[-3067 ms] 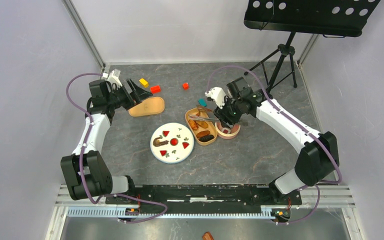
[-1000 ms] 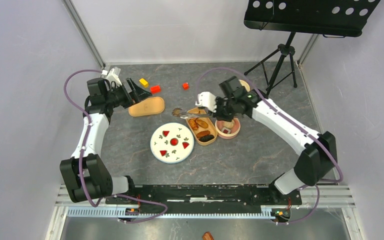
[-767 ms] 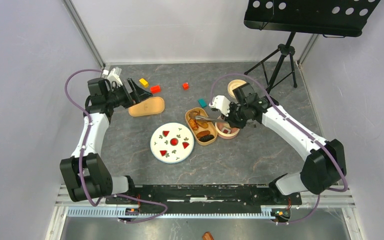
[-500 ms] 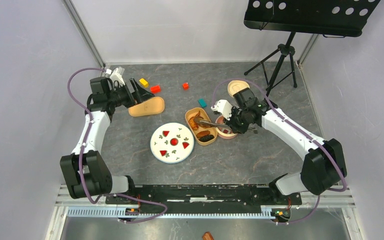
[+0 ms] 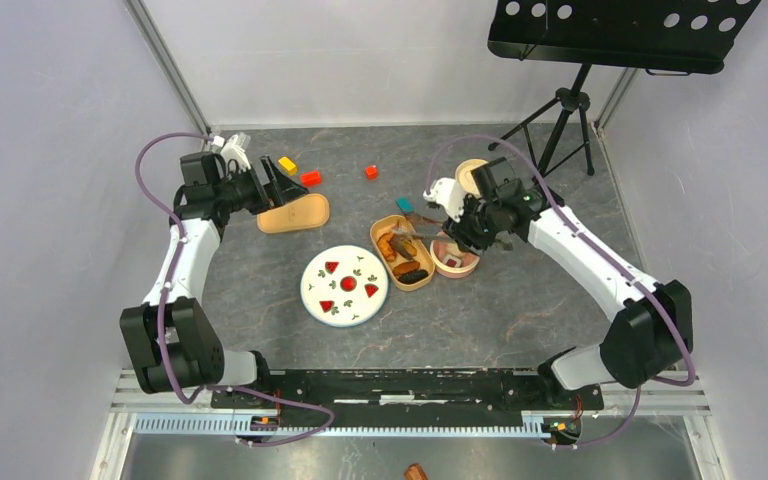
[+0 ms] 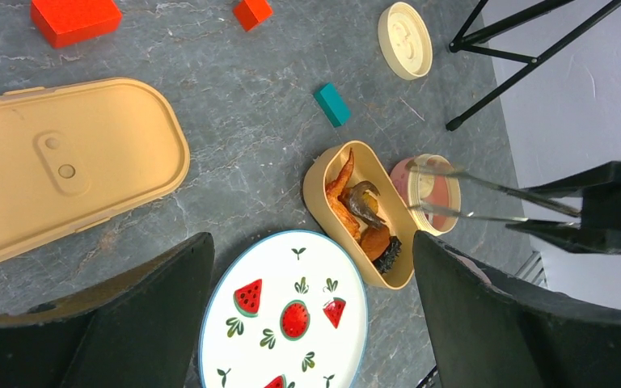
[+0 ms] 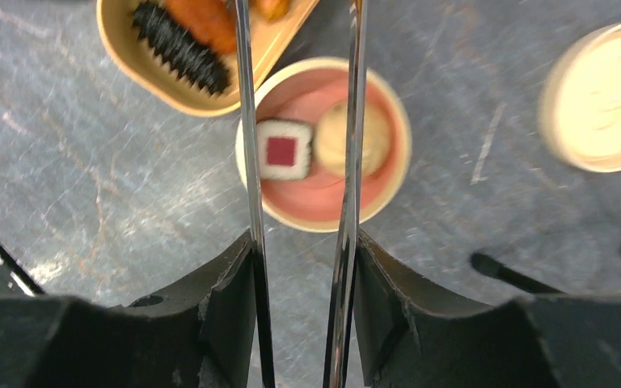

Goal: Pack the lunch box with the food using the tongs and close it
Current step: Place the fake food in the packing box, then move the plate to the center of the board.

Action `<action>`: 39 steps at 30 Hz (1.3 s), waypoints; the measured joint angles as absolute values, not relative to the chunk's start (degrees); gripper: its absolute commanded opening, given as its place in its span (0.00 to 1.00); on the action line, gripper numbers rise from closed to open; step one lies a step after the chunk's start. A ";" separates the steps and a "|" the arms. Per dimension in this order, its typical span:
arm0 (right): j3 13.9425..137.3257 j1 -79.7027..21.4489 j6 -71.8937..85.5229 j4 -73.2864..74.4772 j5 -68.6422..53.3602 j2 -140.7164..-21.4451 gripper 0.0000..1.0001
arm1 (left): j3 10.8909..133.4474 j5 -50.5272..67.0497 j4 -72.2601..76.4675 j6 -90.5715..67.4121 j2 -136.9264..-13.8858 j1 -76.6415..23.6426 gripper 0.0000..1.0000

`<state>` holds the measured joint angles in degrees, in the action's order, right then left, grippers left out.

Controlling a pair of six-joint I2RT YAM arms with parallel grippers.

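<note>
My right gripper [image 7: 301, 242] pinches the tongs [image 7: 247, 121], arms apart and empty over the pink cup [image 7: 315, 204]; a slack pinch could drop them; my left gripper [image 6: 311, 242] gapes empty.

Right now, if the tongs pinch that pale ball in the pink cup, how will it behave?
The pale ball looks round, so it may slip or roll between the thin tongs. Its matte surface suggests softness; hard squeezing could dent it.

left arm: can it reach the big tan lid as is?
Probably yes: the left gripper hangs open close beside the lid, which lies flat with nothing on it; the tongs in the right gripper are well away.
</note>
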<state>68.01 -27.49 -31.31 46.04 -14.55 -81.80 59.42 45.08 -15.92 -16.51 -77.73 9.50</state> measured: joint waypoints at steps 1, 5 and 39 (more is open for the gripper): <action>69.56 -27.14 -31.31 46.13 -14.57 -82.06 0.48 | 59.55 45.08 -15.97 -16.47 -78.00 9.50 0.98; 76.49 -24.80 -31.07 45.56 -14.00 -85.14 0.46 | 60.25 45.04 -16.23 -16.27 -79.15 9.43 0.98; 90.65 -12.01 -32.01 46.50 -4.51 -106.00 0.41 | 64.14 43.64 -16.43 -16.14 -83.00 8.86 0.98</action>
<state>90.65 -12.01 -32.01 46.50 -4.51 -106.00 64.14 43.64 -16.43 -16.14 -83.00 8.86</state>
